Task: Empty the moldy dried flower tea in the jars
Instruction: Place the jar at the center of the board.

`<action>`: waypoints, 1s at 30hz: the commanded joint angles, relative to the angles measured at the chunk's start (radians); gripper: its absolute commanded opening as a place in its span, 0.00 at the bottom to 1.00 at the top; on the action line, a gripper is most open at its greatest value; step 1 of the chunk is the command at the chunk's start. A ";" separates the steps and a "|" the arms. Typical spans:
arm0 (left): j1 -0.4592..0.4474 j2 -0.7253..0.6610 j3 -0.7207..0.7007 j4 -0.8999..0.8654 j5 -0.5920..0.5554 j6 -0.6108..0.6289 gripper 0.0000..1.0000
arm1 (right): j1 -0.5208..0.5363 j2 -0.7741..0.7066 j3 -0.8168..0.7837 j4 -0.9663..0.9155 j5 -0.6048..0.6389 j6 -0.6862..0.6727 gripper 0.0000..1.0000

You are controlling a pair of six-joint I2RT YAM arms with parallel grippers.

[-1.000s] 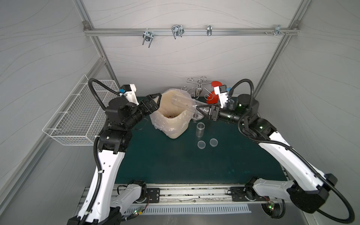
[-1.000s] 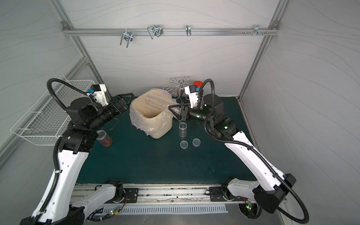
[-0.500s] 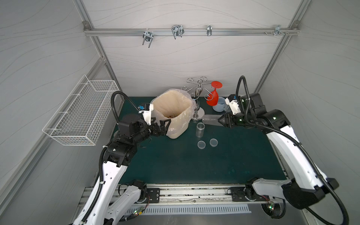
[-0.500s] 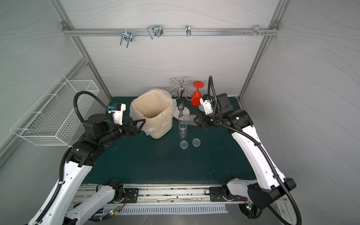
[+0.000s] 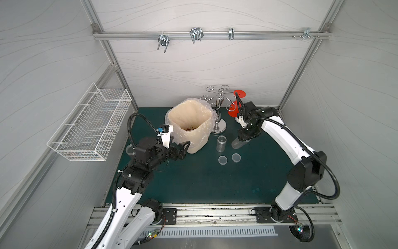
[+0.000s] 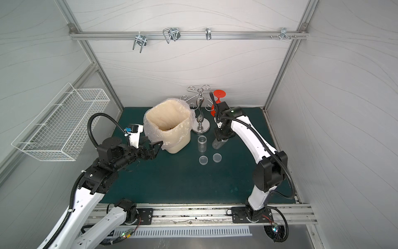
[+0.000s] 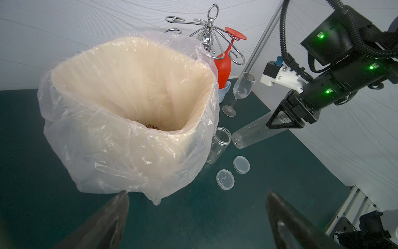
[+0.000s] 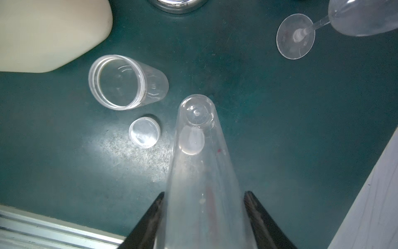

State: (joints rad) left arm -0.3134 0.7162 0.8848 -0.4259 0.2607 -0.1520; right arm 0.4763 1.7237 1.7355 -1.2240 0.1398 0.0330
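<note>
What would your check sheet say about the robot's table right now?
Surface: dark green mat, no spill seen.
Job's things: tall jar tilted in the right claw, almost empty; short jar upright, open; two lids flat nearby; tea bits inside the lined bin.
Clutter: silver rack with a red glass hanging; clear wine glass.
Claws: left claw open, empty; right claw shut on the tall jar.
Cables: black hoses loop high, nothing snagged.
Surroundings: wire basket hung at the side; hooks on the rail.
</note>
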 commanded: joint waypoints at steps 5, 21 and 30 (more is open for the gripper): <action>-0.003 -0.002 0.003 0.065 -0.004 0.015 0.99 | -0.010 0.091 0.060 -0.012 0.067 -0.082 0.23; -0.003 0.012 -0.003 0.063 0.005 0.012 0.99 | -0.015 0.186 0.083 0.035 0.042 -0.120 0.37; -0.003 0.014 -0.005 0.060 0.007 0.010 0.99 | -0.015 0.215 0.099 0.023 0.026 -0.130 0.51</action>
State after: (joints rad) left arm -0.3134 0.7326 0.8799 -0.4088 0.2611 -0.1524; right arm 0.4660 1.9209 1.8023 -1.1816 0.1856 -0.0727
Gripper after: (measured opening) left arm 0.991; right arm 0.542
